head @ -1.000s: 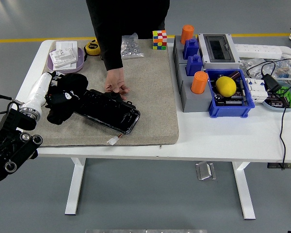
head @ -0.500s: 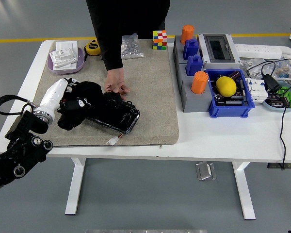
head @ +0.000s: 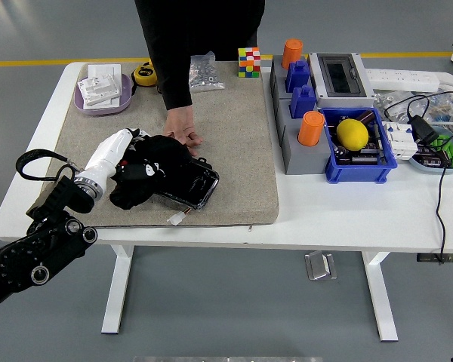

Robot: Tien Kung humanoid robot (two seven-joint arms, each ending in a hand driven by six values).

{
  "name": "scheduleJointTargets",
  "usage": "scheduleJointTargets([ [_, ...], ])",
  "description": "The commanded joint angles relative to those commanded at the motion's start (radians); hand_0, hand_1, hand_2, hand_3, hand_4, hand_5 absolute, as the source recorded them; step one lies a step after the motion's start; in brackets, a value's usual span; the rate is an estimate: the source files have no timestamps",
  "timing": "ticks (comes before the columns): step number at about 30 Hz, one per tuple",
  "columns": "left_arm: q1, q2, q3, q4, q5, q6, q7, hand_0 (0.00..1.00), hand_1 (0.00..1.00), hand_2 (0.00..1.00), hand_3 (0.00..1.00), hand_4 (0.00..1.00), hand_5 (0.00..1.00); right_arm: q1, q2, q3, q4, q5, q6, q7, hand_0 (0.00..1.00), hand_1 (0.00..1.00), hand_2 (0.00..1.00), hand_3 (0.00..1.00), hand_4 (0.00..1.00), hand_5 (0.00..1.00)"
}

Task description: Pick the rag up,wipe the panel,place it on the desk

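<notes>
- Nearest the camera, the robot's black left arm [head: 38,249] comes in from the lower left corner, with a white forearm section reaching up over the white desk [head: 347,215].
- A grey mat [head: 241,151] covers the left half of the desk.
- The left hand [head: 132,170] is curled around a black rag [head: 147,177] and grips it, pressing it down on the left part of a black panel [head: 189,185] that lies flat on the mat.
- The rag covers most of the panel's left side; only the panel's right end with its rounded corner shows.
- A small white connector [head: 175,219] lies on the mat just beside the panel's near edge.
- A person's hand [head: 183,132] rests on the mat at the panel's far edge, fingertips touching it.
- To the right, a blue bin [head: 328,162] holds a yellow ball [head: 352,133], beside a grey block carrying an orange cylinder [head: 310,128].
- At the far right, a black cable [head: 439,188] trails over the desk edge.
- Further back stand blue blocks, a second orange cylinder [head: 291,53] and a grey box with a dark window [head: 340,75].
- At the far edge sit a colourful puzzle cube [head: 248,62], a bag of small parts [head: 204,73], a yellow tape measure [head: 143,73] and a purple tray [head: 79,102] with white pieces.
- The person in black [head: 196,34] stands at the far side.
</notes>
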Motion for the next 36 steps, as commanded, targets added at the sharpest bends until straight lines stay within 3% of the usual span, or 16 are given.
scheduleJointTargets([
  [15,-0.029,0.008,0.108,-0.113,-0.069,-0.043,0.027,0.269,0.302,0.52,0.37,0.256,0.002,0.003,-0.01,-0.001,-0.002,0.004,0.007,-0.005,0.717,0.594,0.661,0.575,0.973,0.529],
  [36,-0.036,-0.004,0.135,-0.147,-0.082,-0.053,0.051,0.269,0.304,0.52,0.377,0.268,0.002,0.003,-0.012,-0.005,-0.003,0.006,0.01,-0.006,0.717,0.594,0.66,0.575,0.973,0.526],
])
